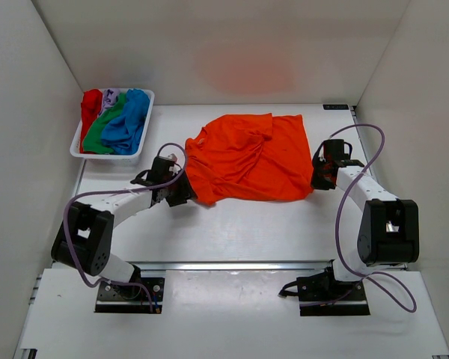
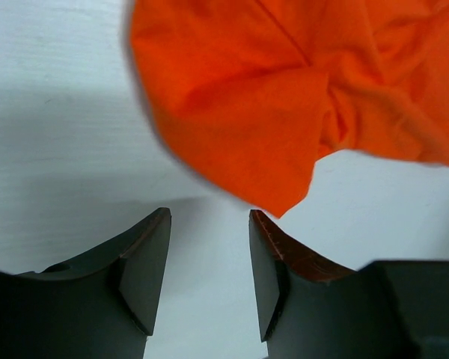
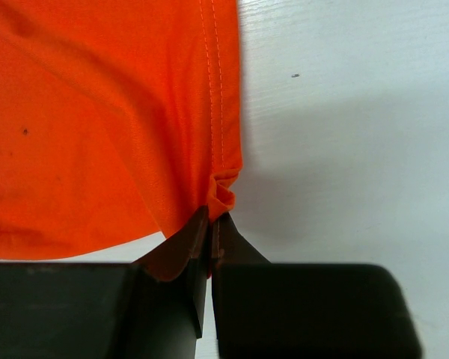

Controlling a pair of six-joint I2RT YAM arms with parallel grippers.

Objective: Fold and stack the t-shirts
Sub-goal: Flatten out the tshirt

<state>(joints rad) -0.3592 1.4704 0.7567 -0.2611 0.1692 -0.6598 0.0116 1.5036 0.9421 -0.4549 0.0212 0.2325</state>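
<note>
An orange t-shirt (image 1: 251, 157) lies rumpled and partly spread in the middle of the table. My left gripper (image 1: 181, 187) is open and empty at the shirt's near-left corner; in the left wrist view the cloth's pointed corner (image 2: 284, 196) hangs just ahead of my fingertips (image 2: 209, 218). My right gripper (image 1: 318, 173) is shut on the orange shirt's right hem; in the right wrist view the stitched edge (image 3: 223, 187) is pinched between the jaws. Red (image 1: 90, 107), lilac (image 1: 111, 96), green (image 1: 101, 131) and blue (image 1: 129, 120) t-shirts lie bunched in the tray.
A white plastic tray (image 1: 148, 123) sits at the back left of the white table. White walls enclose the table on the left, back and right. The arm bases stand at the near edge, with purple cables looping beside each arm.
</note>
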